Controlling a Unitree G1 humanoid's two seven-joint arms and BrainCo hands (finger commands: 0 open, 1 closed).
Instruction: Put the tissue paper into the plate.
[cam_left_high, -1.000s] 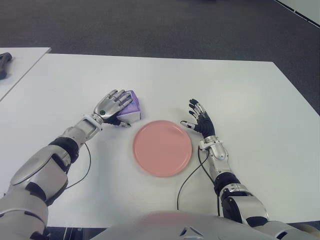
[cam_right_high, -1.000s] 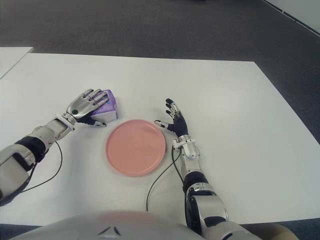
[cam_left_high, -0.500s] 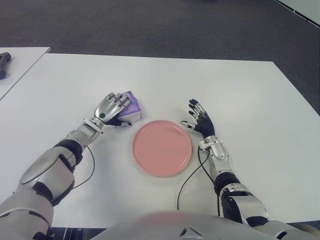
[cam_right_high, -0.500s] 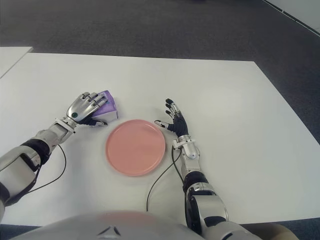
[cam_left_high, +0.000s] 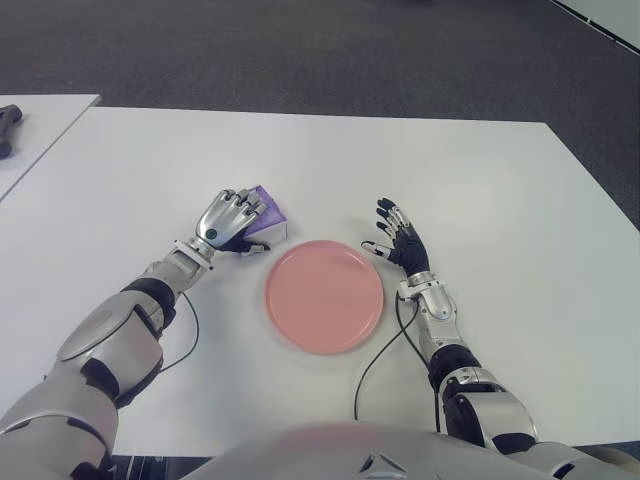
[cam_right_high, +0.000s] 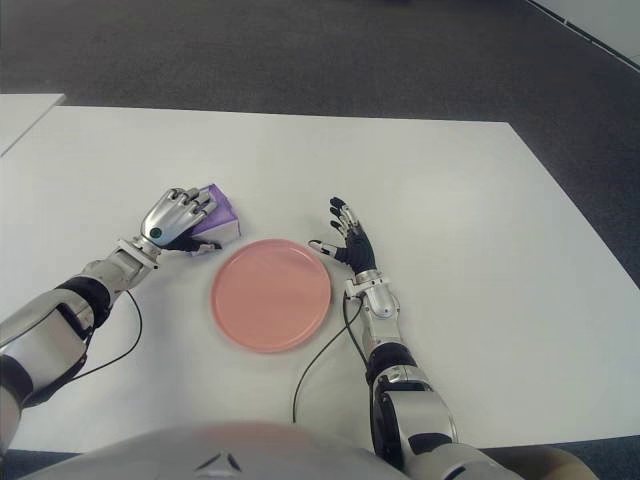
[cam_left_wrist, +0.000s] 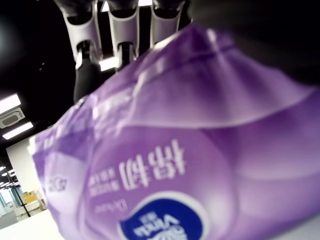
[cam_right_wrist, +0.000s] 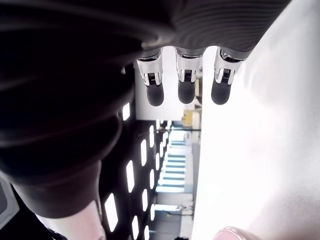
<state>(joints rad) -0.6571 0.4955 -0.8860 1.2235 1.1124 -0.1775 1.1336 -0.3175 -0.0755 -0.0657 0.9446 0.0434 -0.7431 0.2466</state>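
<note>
Left hand (cam_left_high: 226, 217) is closed over one purple tissue pack (cam_left_high: 266, 221) on the white table (cam_left_high: 480, 190), just left of and beyond one pink plate (cam_left_high: 324, 296); right hand (cam_left_high: 401, 244), fingers spread and empty, is seen just right of the plate.

I've got a white surface (cam_left_high: 420, 170) filling most of my head views, bare and even-toned out past where either hand reaches. Beyond its far edge I see dark grey carpeted floor (cam_left_high: 300, 50) running across the top of both eye views. Off to the outer side of the left hand, separated by a narrow gap, there's a second white table (cam_left_high: 40, 125), and on its top sits a dark object (cam_left_high: 8, 128) that's cut off by the frame edge; I can't tell what it is. In the far corner on the right hand's side, a pale strip (cam_left_high: 610, 15) borders the floor. My right wrist view shows rows of ceiling lights (cam_right_wrist: 145, 165).
</note>
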